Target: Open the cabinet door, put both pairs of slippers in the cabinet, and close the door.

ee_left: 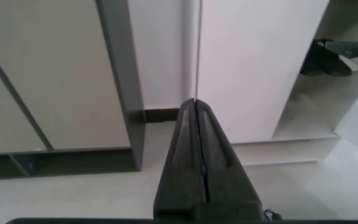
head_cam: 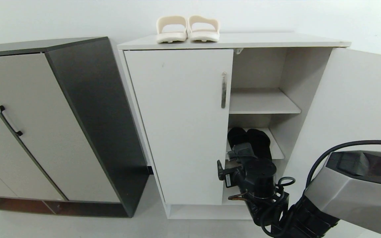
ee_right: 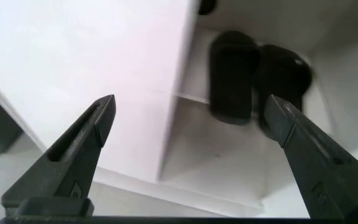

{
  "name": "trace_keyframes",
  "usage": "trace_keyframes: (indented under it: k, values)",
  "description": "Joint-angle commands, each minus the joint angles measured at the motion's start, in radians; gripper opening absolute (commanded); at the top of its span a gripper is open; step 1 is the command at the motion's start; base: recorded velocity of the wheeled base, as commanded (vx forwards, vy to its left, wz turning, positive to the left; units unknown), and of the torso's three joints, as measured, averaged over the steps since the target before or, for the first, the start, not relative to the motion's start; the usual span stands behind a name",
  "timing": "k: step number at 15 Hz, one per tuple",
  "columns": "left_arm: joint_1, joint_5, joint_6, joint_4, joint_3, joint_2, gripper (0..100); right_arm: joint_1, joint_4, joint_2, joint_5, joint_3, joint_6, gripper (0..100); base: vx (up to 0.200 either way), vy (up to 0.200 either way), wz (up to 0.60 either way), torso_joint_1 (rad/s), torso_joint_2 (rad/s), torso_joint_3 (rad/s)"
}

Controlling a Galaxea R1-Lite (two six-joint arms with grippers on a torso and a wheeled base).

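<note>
A cream pair of slippers (head_cam: 187, 29) lies on top of the white cabinet (head_cam: 276, 40). The cabinet's right door (head_cam: 356, 102) stands swung open; its left door (head_cam: 180, 125) is closed. A black pair of slippers (head_cam: 250, 141) (ee_right: 253, 74) (ee_left: 327, 57) rests on the lower shelf (head_cam: 276, 150) inside. My right gripper (head_cam: 234, 159) (ee_right: 188, 102) hangs open just in front of that shelf, apart from the black pair, holding nothing. My left gripper (ee_left: 196, 106) is shut and empty, low over the floor facing the cabinet's closed door.
A dark cabinet with grey doors (head_cam: 45, 125) stands right beside the white one on the left. The upper shelf (head_cam: 263, 102) is bare. A metal handle (head_cam: 223, 90) runs down the closed door's edge. Pale floor (head_cam: 78, 228) lies in front.
</note>
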Motion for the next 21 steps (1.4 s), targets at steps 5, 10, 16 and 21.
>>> trace_keyframes:
  k: [5, 10, 16, 21]
  values:
    - [0.0, 0.0, 0.0, 0.0, 0.0, 0.002, 0, 0.003, -0.008, 0.009, 0.016, 0.012, -0.013, 100, 0.0, 0.2, 0.0, 0.0, 0.0, 0.003]
    - [0.0, 0.0, 0.0, 0.0, 0.0, 0.002, 0, 0.003, -0.025, 0.013, 0.023, 0.014, -0.013, 100, 0.0, 0.04, 0.0, 0.001, 0.0, 0.001]
    - [0.0, 0.0, 0.0, 0.0, 0.0, 0.002, 0, 0.003, -0.045, 0.017, 0.028, 0.019, -0.016, 100, 0.0, 0.0, 0.0, 0.0, 0.0, 0.0]
    - [0.0, 0.0, -0.002, 0.0, 0.0, 0.002, 0, 0.003, -0.065, 0.018, 0.045, 0.02, -0.022, 100, 0.0, 0.0, 0.0, 0.0, 0.0, 0.0]
